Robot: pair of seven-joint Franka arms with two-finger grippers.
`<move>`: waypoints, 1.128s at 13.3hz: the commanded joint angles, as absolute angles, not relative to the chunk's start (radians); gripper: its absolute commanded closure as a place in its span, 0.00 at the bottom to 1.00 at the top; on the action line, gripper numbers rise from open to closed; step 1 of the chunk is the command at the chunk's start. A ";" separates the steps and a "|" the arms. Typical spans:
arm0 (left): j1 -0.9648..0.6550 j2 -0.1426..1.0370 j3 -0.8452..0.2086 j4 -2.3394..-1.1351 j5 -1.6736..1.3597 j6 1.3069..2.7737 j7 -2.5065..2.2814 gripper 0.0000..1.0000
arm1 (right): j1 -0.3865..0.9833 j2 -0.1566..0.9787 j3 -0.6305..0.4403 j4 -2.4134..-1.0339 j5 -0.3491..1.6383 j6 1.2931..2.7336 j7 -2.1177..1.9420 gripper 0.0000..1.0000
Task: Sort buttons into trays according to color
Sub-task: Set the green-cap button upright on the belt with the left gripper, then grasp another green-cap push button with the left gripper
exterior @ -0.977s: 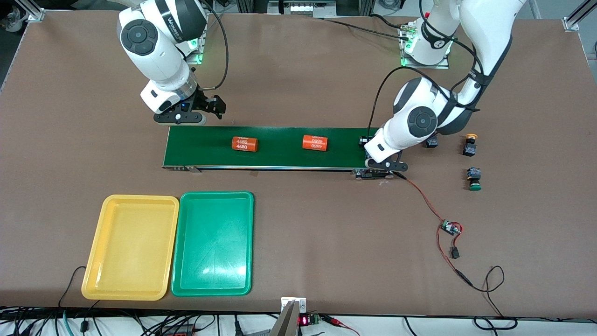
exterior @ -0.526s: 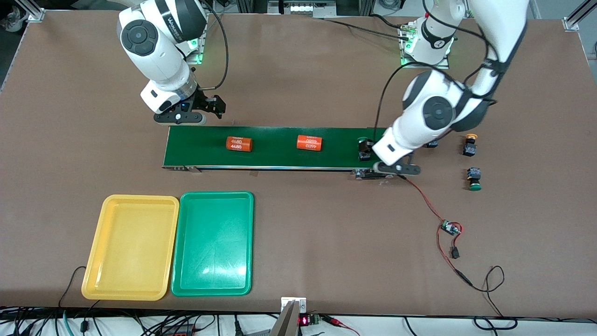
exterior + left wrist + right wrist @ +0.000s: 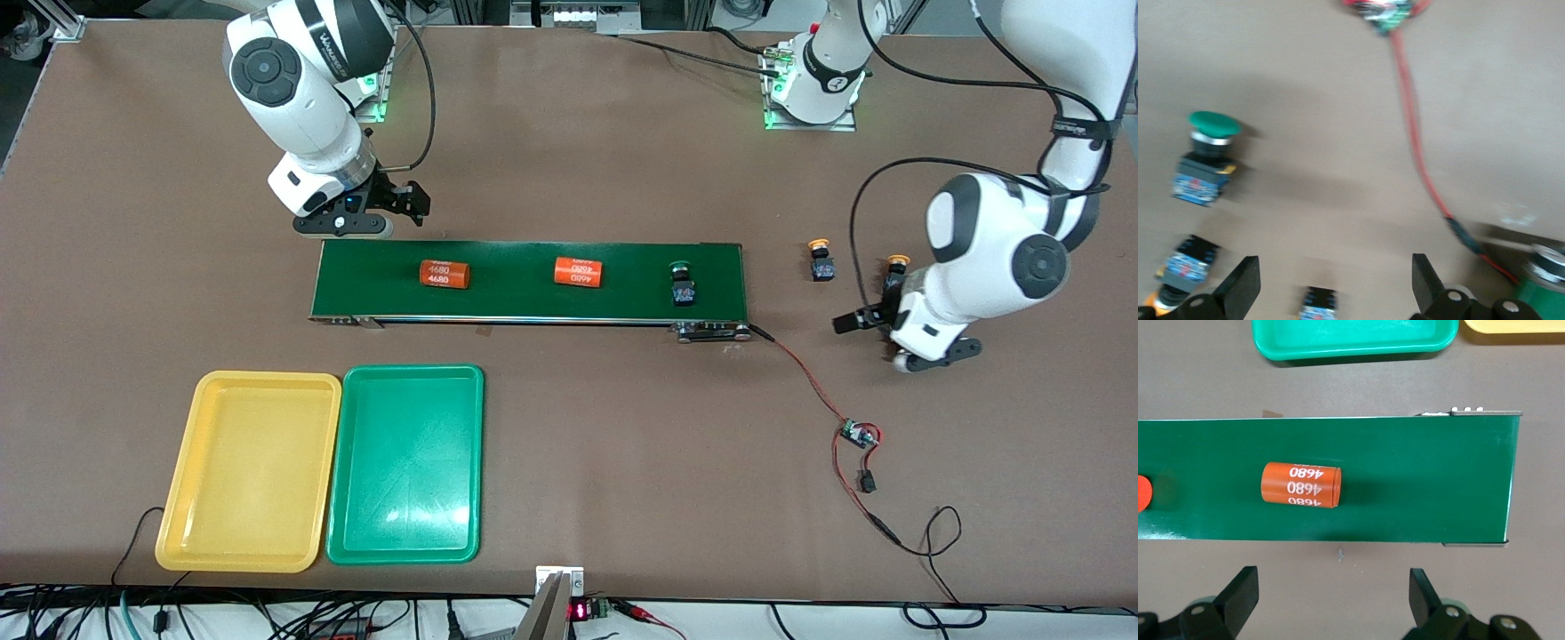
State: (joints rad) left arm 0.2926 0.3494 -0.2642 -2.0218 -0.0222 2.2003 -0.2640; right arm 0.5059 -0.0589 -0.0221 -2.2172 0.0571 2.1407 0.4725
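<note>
Counting four buttons (image 3: 684, 285), two trays (image 3: 249, 471), two cylinders (image 3: 444, 274)

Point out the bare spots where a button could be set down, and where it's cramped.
Both the yellow tray and green tray lie bare. The conveyor belt has bare stretches between its two orange cylinders and the green button. It is crowded toward the left arm's end, where the left tool hangs open among buttons.

You can read "4680" in white on the orange cylinder (image 3: 444, 274) at the right arm's end of the belt (image 3: 524, 302); the right wrist view shows it three times. The second cylinder (image 3: 579, 272) has similar white print, not clearly readable.
</note>
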 commanded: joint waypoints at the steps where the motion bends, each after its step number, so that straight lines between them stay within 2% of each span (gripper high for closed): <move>1: 0.348 0.406 -0.242 -2.011 0.033 2.207 -0.162 0.00 | 0.508 -0.057 -0.020 -2.207 0.067 2.128 0.485 0.00; 3: 0.353 0.431 -0.209 -2.013 0.069 2.214 -0.102 0.00 | 0.506 -0.057 -0.020 -2.207 0.068 2.128 0.485 0.00; 13: 0.387 0.529 -0.201 -1.991 0.161 2.307 0.116 0.00 | 0.506 -0.058 -0.020 -2.207 0.069 2.121 0.485 0.00; 15: 0.388 0.548 -0.199 -1.990 0.181 2.316 0.176 0.08 | 0.506 -0.058 -0.020 -2.207 0.068 2.121 0.485 0.00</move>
State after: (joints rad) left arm 0.3771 0.5207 -0.1980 -2.0104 0.1538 2.3072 0.1165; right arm 0.5059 -0.0589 -0.0222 -2.2172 0.0571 2.1359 0.4725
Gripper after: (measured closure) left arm 0.026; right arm 0.000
